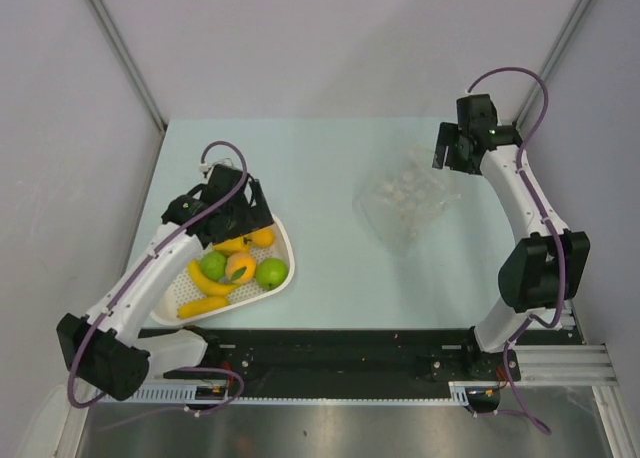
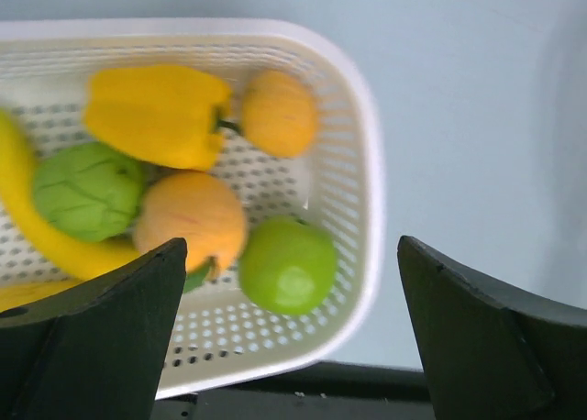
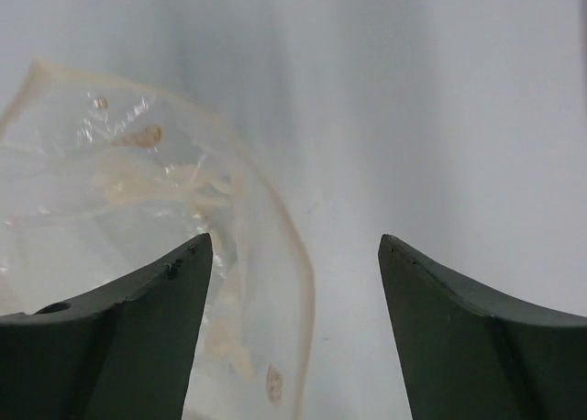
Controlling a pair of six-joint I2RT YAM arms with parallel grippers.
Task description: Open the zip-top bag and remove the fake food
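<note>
Clear crinkly plastic zip-top bag is lying on the pale table near the wide-open, empty right gripper, looking light and slippery (I'm guessing pinch its edge), left gripper gaping emptily over small plastic fruits in the white perforated basket.

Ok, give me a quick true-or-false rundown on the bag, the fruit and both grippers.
1. The fake food lies in the white basket. True.
2. The right gripper grips the zip-top bag. False: its jaws are open and empty, and the bag lies on the table.
3. The left gripper is open over the basket. True.
4. The bag lies in the basket. False: it lies on the table, apart from the basket, toward the right arm.
</note>
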